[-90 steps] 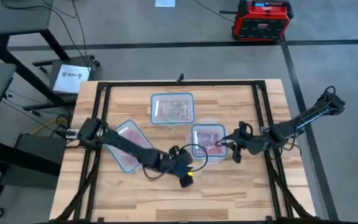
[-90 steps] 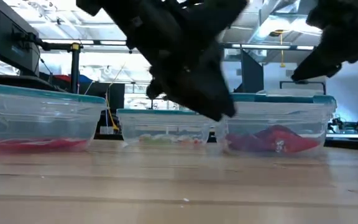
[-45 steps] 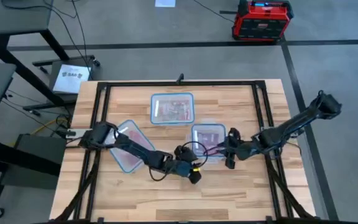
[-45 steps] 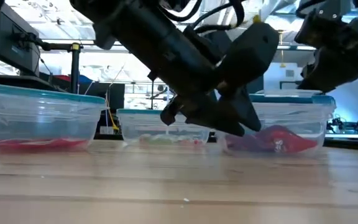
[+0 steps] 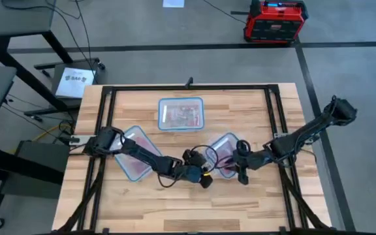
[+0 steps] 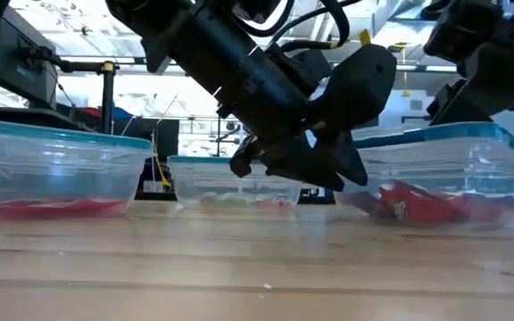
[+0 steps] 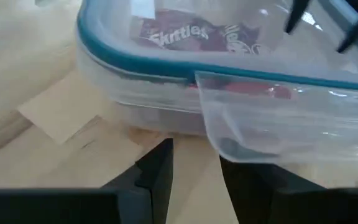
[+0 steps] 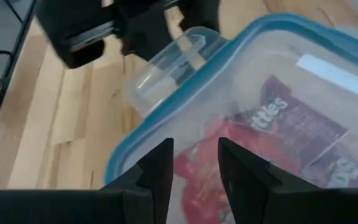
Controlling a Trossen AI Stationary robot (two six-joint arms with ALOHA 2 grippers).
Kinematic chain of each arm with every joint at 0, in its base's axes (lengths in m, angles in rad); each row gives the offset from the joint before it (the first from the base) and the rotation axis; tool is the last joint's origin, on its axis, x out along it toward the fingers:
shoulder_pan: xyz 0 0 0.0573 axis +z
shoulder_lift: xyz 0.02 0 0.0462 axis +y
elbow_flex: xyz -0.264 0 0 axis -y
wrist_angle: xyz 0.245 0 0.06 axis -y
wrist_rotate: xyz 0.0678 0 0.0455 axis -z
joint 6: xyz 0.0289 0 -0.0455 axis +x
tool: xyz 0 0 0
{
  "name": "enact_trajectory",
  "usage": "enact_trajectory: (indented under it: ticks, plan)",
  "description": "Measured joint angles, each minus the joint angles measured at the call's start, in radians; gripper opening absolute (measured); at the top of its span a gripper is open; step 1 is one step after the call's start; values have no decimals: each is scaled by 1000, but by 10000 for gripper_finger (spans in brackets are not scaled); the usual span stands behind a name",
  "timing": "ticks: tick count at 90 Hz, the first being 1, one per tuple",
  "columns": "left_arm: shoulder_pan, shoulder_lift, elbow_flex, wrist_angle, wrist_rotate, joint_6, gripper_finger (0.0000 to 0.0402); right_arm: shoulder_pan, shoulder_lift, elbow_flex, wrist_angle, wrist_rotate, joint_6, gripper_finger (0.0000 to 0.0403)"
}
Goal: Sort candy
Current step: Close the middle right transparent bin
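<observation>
I had three clear tubs on the table (image 5: 253,104); the right-hand tub (image 5: 222,151), lower centre of the high view, held the candy (image 8: 278,134), red and purple packets. I judged them light, crinkly, slippery, best pinched by a flat edge. Left gripper (image 7: 194,168) sat just off that tub's latch tab, fingers slightly parted, holding nothing. Right gripper (image 8: 194,163) hung over the rim, likewise narrowly parted and empty.

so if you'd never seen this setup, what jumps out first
Both grippers crowd one clear container of red candy packets at the table's middle front: the left gripper at its near corner, the right gripper at its right side. Two more containers sit apart, one behind, one under the left arm.
</observation>
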Motion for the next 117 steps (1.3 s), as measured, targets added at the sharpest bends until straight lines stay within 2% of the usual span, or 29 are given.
enact_trajectory:
  ticks: [14,30,45,61,71,79,88,102,110,117]
  plan:
    - [-13,0,0,7,3,22,118,-1,0,28,-67,2,-8,113]
    - [-6,-1,0,72,6,86,118,-3,61,29,66,2,-128,113]
    - [22,0,0,87,10,144,118,-32,152,28,170,-13,-155,113]
    - [30,0,0,82,51,143,118,-36,139,35,163,-22,-168,113]
    - [9,-2,0,3,100,126,118,-32,98,46,114,-24,-166,113]
    - [-11,-22,0,-143,143,95,118,-20,56,53,65,-24,-166,113]
    - [-26,-77,0,-296,141,58,118,-4,-3,64,-11,-21,-165,113]
    - [-24,-201,2,-287,124,131,118,16,-84,61,-173,32,-134,113]
    - [-6,-248,3,-289,118,184,118,22,-91,31,-82,113,-155,113]
    - [8,-260,3,-314,116,217,118,1,-58,-20,61,113,-233,113]
